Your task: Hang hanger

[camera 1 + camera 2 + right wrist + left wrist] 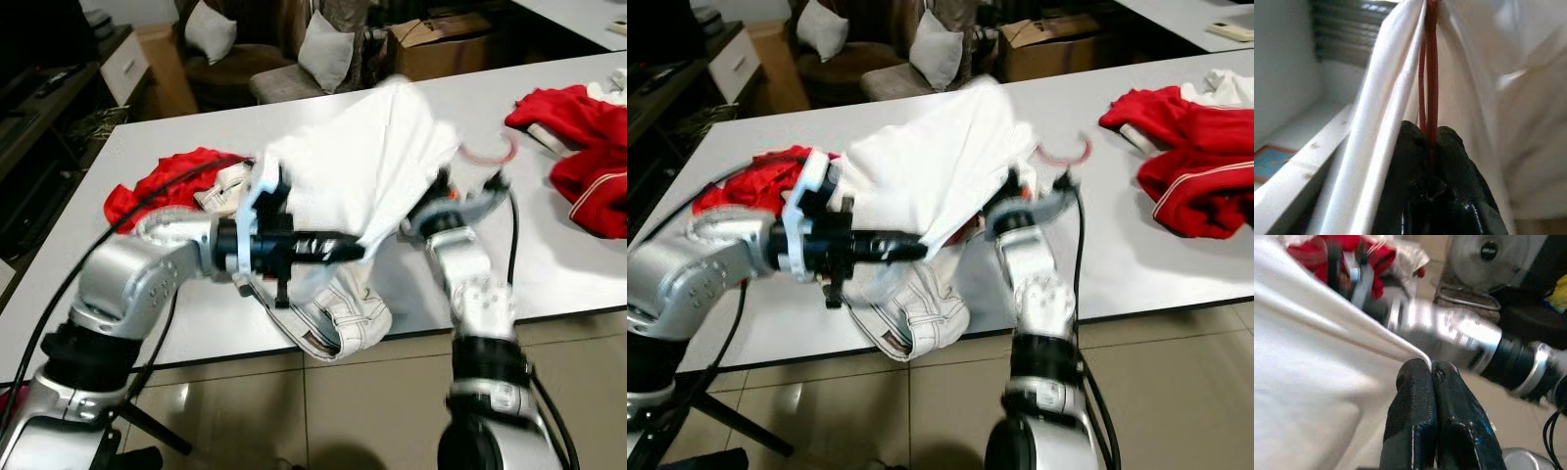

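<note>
A white garment is held up over the white table, draped on a red hanger. The hanger's hook sticks out at the garment's right side. My left gripper reaches in from the left and is shut on the garment's lower hem, fingertips pressed together. My right gripper is shut on the thin red bars of the hanger, with white cloth hanging on both sides of it. In the eye views the cloth hides that gripper's fingers.
White stitched trousers hang over the table's near edge below the grippers. A red garment lies at the left, another red and white one at the right. An armchair with cushions and a cardboard box stand beyond the table.
</note>
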`<state>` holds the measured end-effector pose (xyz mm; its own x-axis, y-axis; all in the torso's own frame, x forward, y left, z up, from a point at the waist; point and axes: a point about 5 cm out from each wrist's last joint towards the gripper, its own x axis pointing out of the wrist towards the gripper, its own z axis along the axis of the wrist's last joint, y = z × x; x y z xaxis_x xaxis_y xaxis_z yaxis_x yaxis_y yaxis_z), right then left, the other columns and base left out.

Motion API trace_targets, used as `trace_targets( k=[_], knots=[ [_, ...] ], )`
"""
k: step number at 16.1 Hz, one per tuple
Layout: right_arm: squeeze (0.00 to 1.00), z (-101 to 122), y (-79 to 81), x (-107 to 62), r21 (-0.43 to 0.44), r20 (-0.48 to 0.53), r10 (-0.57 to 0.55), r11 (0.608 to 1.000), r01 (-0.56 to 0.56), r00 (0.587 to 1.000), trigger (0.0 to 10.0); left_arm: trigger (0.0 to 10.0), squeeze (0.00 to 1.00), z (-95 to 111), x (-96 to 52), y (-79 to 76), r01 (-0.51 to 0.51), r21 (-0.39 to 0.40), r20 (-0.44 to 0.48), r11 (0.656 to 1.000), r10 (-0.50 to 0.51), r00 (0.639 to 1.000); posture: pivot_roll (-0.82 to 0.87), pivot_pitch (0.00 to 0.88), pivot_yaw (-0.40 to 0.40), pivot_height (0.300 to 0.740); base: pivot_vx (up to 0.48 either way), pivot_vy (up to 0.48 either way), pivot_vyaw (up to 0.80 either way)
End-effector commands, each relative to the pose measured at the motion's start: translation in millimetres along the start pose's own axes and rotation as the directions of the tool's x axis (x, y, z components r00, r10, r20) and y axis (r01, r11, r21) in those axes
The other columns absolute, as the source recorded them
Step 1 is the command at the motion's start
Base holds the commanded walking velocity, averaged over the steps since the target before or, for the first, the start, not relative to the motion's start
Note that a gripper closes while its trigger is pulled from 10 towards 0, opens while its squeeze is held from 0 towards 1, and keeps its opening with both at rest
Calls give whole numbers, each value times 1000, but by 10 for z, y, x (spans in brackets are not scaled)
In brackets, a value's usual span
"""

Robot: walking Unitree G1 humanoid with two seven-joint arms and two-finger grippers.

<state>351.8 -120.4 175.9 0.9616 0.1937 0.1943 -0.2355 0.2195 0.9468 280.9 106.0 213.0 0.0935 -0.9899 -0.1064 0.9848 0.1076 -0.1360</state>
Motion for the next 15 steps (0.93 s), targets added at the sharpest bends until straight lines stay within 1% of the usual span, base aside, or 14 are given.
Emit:
trace_targets(
  k=[1,3,4,5,6,8,9,10,11,12,13,14,15],
  knots=[
    [0,-116,156,73,52,-34,64,997,-62,997,10000,0,0,4,-39,25,-28,23,-19,999,29,999,-95,0,138,740,0,0,0],
    [0,-161,189,125,68,-62,74,995,-69,995,10000,0,0,-39,-73,22,-40,33,-51,999,42,998,-87,0,110,740,0,0,0],
    [0,-188,197,146,61,-77,74,996,-70,994,10000,0,0,-11,-66,15,-49,23,-18,999,50,999,-85,0,103,740,0,0,0],
    [0,-226,191,160,41,-94,69,997,-65,993,10000,0,0,54,-29,-16,-30,15,32,999,30,999,-81,0,94,740,0,0,0],
    [0,-283,163,170,18,-110,48,999,-47,993,10000,0,0,140,55,-51,-1,11,98,1000,0,995,-79,0,91,740,0,0,0],
    [0,-401,113,155,-11,-124,-9,1000,7,992,10000,0,0,278,290,-99,47,12,189,999,-48,981,-82,0,96,740,0,0,0],
    [0,-436,88,139,-32,-133,-46,999,42,990,10000,0,0,314,376,-98,43,17,212,999,-46,976,-84,0,100,740,0,0,0],
    [0,-452,83,125,-47,-144,-57,998,51,988,10000,0,0,329,413,-87,28,25,219,999,-33,975,-87,0,107,740,0,0,0],
    [0,-419,129,60,-30,-139,-45,999,41,989,10000,0,0,394,471,-49,-16,32,243,999,7,970,-98,0,123,740,0,0,0],
    [0,-372,104,23,-36,-138,-70,997,66,988,10000,0,0,416,450,-34,-30,36,248,999,20,969,-101,0,128,740,0,0,0],
    [0,-350,99,-17,-40,-164,-70,997,64,984,10000,392,0,437,426,-20,-44,38,252,998,33,967,-104,0,133,740,0,0,0],
    [0,-279,101,-55,22,-134,-70,997,74,988,10000,824,0,504,387,19,-84,38,290,996,70,955,-105,0,134,740,0,0,0],
    [0,-236,54,-86,-62,-143,-106,993,98,984,10000,0,0,560,358,70,-124,26,318,992,109,942,-109,0,138,740,0,0,0]
  ],
)
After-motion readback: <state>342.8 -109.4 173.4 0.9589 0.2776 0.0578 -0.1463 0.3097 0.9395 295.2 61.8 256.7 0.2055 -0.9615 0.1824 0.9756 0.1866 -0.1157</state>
